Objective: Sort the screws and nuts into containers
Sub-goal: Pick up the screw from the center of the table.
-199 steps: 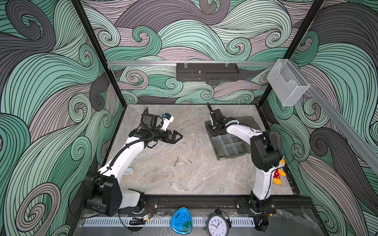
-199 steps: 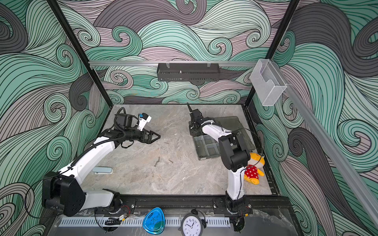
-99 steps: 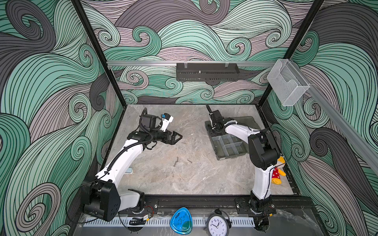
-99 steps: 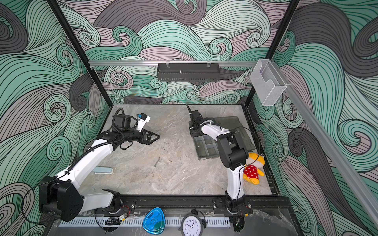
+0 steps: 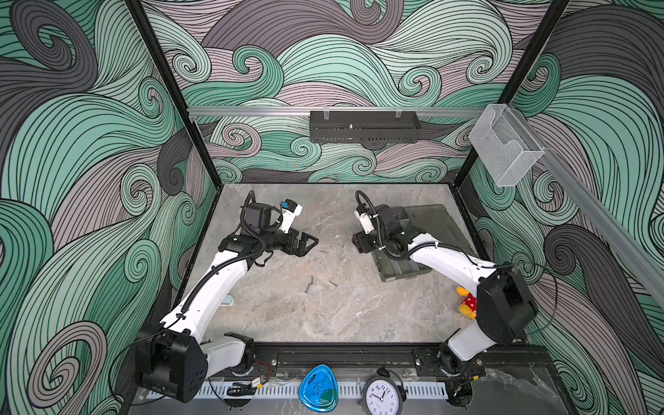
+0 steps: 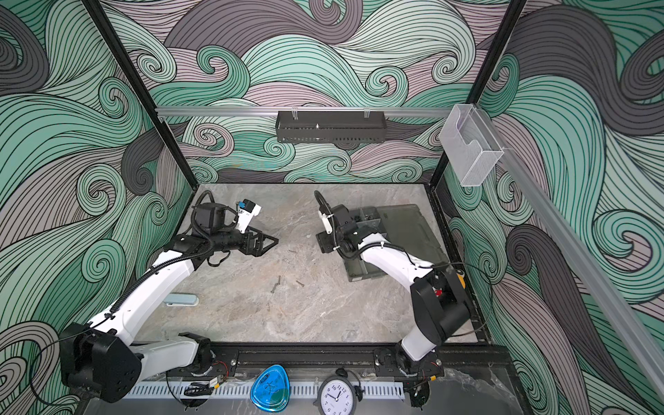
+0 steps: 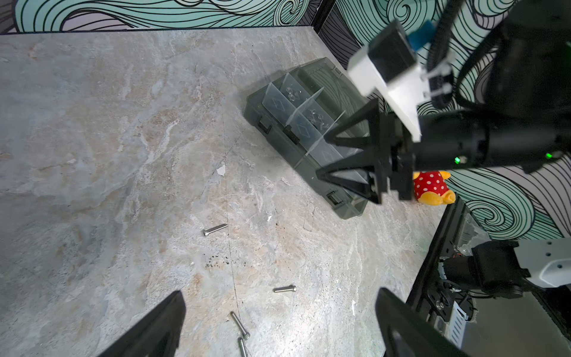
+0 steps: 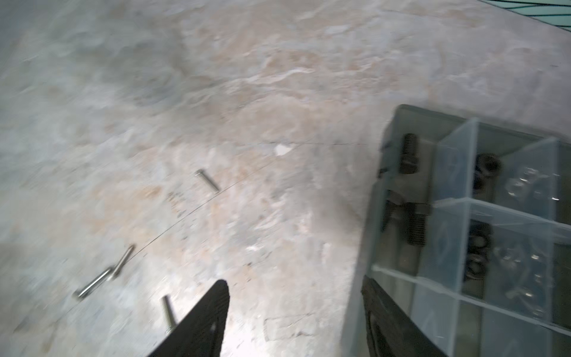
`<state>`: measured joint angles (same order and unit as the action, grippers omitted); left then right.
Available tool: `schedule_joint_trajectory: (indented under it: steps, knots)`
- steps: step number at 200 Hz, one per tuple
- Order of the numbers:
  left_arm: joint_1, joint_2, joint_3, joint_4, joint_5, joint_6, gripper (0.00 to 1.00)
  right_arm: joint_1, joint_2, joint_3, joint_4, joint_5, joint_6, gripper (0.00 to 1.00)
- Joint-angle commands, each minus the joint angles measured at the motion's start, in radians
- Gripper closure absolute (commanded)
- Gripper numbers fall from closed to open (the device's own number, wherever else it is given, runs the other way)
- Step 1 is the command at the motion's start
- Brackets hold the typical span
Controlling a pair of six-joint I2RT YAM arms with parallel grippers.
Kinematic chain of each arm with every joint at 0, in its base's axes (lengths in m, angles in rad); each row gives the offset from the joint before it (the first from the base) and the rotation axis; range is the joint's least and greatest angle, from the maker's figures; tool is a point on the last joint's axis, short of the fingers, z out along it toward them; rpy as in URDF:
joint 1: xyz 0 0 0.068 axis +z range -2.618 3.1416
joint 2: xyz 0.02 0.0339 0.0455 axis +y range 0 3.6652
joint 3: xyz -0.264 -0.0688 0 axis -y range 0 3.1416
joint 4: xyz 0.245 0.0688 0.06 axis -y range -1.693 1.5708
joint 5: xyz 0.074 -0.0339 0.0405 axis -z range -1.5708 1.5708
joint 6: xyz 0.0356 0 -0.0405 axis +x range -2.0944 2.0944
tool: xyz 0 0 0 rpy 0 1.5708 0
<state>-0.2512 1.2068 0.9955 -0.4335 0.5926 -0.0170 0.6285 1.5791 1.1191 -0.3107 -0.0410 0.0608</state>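
The screws point(image 5: 312, 284) still waiting to be sorted are lying on the table point(image 5: 359, 316), four thin silver ones out from the latch side of the box point(image 5: 404, 275). Three are sitting in a loose group off the box's front corner, and one point(image 5: 322, 250) is lying alone, just beside the tips of the left gripper point(image 5: 309, 244). What is changing is the right gripper point(image 7: 323, 157): a second ago it was hanging over this same side of the box with its jaws nearly together, and now they are spreading, standing well apart with nothing between them. In the right wrist view it is straddling the box's latch-side wall, one finger over the table and one over the box. Short black bolts point(image 8: 409, 154) are resting in the compartments along that wall, with black nuts point(image 8: 488, 167) and paler ones in the compartments next along. So the gripper is probably just letting a piece go into the box, and one more delivery is likely being finished. The left gripper is hovering with its jaws wide and empty, having barely shifted over that second. By this layout, the lone screw is lying closest to the left gripper, while the group of three is lying well apart from the right gripper, across bare table from the box.
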Motion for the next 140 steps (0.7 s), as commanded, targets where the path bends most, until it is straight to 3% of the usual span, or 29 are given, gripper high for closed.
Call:
schedule_joint_trajectory:
  steps: [1, 44, 89, 124, 140]
  knots:
    - [-0.001, -0.019, -0.002, -0.029, -0.022, 0.02, 0.01, 0.026, 0.001, -0.059, 0.026, -0.163, -0.028, 0.33]
    - [-0.002, -0.048, 0.002, -0.063, -0.014, 0.012, 0.01, 0.113, 0.049, -0.13, 0.068, -0.233, -0.049, 0.4]
    - [-0.001, -0.158, -0.095, -0.212, -0.026, -0.137, 0.01, 0.172, 0.128, -0.097, 0.064, -0.281, -0.085, 0.44]
    - [-0.002, -0.319, -0.301, -0.07, 0.003, -0.226, 0.02, 0.231, 0.229, -0.036, 0.021, -0.215, -0.12, 0.46]
    - [0.0, -0.385, -0.32, -0.035, -0.035, -0.231, 0.01, 0.24, 0.259, -0.011, 0.007, -0.204, -0.121, 0.49]
